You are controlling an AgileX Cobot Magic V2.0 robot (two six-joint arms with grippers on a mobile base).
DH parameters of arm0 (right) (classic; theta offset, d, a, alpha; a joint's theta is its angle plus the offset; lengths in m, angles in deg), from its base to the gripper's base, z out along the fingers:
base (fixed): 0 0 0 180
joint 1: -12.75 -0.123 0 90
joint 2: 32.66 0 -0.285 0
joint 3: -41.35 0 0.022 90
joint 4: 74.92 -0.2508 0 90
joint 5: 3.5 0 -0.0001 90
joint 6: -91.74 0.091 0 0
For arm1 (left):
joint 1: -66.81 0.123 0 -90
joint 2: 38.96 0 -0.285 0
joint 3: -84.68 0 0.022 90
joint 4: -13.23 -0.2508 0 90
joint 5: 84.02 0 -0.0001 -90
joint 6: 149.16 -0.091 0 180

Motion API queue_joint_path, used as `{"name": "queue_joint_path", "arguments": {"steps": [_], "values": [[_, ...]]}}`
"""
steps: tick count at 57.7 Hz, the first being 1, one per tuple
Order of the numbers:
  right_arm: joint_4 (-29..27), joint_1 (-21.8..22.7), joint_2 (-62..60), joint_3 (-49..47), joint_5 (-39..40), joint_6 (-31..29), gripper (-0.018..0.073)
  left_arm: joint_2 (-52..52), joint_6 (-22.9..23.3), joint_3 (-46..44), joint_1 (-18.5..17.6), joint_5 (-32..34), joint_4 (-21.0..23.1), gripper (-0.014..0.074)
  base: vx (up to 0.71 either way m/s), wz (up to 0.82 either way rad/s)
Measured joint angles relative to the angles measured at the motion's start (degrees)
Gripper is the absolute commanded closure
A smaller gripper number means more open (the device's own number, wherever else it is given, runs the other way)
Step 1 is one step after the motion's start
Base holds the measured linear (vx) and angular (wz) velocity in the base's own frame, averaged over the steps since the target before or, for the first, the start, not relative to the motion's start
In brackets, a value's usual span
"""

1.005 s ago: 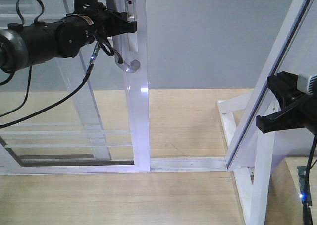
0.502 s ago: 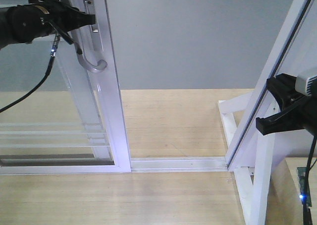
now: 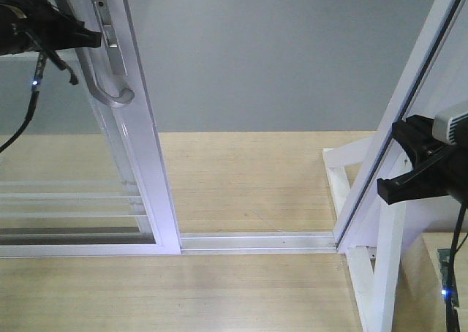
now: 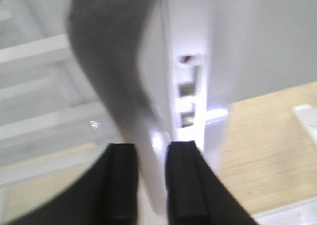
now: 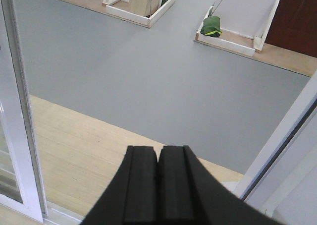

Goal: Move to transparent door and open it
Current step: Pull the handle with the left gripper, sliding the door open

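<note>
L gripper (image 4: 151, 185) pinching pull handle (image 3: 110, 91) – transparent door (image 3: 150, 178), R gripper (image 5: 158, 185) pressed together

Transparent door (image 3: 139, 164) left (outer post (image 3: 409, 112) right).

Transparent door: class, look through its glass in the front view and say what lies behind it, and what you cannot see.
Through the transparent door you see thin horizontal white bars and wooden floor. The left gripper, shut on the pull handle, covers part of the upper glass.

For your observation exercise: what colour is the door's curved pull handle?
Grey metal; the pull handle shows best in the exterior front-facing view.
</note>
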Motion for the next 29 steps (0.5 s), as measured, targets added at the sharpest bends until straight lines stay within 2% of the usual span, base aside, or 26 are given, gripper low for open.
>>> {"name": "queue_joint_path", "arguments": {"steps": [5, 15, 29], "values": [[0.0, 0.0, -0.2, 0.0, -0.2, 0.0, 0.0547, -5.7, -0.4, 5.0, -1.3, 0.8, 0.1, 0.0593, 0.0, 0.0], [0.0, 0.0, -3.8, 0.0, -3.5, 0.3, 0.0547, -17.2, -0.5, 18.1, -1.2, 0.8, 0.1, 0.0593, 0.0, 0.0], [-0.5, 0.0, -16.5, 0.0, -11.5, 0.4, 0.0547, -36.8, -0.6, 33.9, -1.3, -0.6, 1.6, 0.0593, 0.0, 0.0]]}}
